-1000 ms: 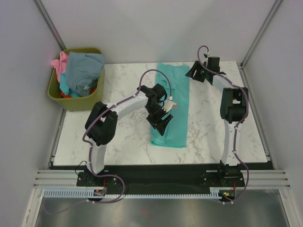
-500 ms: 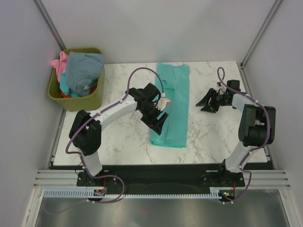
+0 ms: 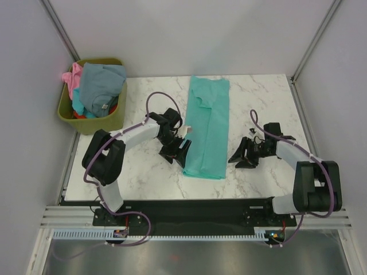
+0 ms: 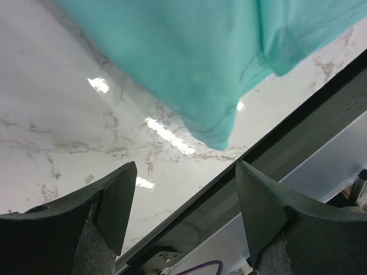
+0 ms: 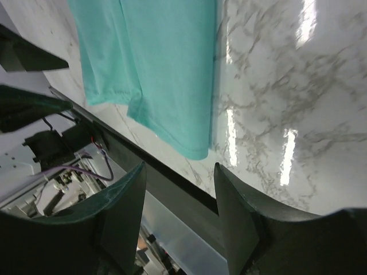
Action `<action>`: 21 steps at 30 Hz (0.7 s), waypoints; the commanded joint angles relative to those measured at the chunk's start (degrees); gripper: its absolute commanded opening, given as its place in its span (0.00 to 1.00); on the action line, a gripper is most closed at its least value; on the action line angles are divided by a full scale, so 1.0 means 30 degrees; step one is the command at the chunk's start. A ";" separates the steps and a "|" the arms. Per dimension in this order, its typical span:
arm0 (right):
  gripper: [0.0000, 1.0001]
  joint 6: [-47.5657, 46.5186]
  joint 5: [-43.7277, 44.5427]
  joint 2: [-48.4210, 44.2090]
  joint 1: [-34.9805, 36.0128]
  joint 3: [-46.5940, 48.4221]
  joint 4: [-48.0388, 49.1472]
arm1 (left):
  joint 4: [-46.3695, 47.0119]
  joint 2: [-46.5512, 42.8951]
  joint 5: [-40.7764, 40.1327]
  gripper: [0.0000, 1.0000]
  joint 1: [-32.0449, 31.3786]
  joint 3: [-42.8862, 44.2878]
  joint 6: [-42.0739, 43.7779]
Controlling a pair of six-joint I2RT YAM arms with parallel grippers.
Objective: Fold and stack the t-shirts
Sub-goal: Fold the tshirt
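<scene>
Since the teal t-shirt (image 3: 207,129) lies as a long strip down the middle of the table (image 3: 143,177), my left gripper (image 3: 181,153) and right gripper (image 3: 236,161), both spread and empty, should pinch its near corners evenly.

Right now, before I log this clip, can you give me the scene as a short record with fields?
shirt on table: teal t-shirt, folded into a long strip, flat on the marble table
bin: olive-green bin at the table's far left, holding grey-blue t-shirt and pink t-shirt
left tool: open, empty, beside the strip's left edge
right tool: open, empty, right of the strip, apart from it
stack: not yet started
</scene>
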 commanded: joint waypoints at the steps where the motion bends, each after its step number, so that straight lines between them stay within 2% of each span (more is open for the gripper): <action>1: 0.59 0.0764 0.0569 -0.1432 0.1302 -0.1087 0.0376 | 0.0216 0.0492 0.0188 0.77 0.1096 -0.0387 -0.0698; 14: 0.58 -0.0083 0.1537 0.2840 0.1861 -0.0124 0.0378 | 0.0216 0.2047 0.0188 0.77 0.1363 -0.0242 -0.0698; 21: 0.58 -0.0056 0.1449 0.3108 0.1949 -0.0122 0.0757 | 0.0216 0.1784 0.0188 0.77 0.1246 -0.0007 -0.0698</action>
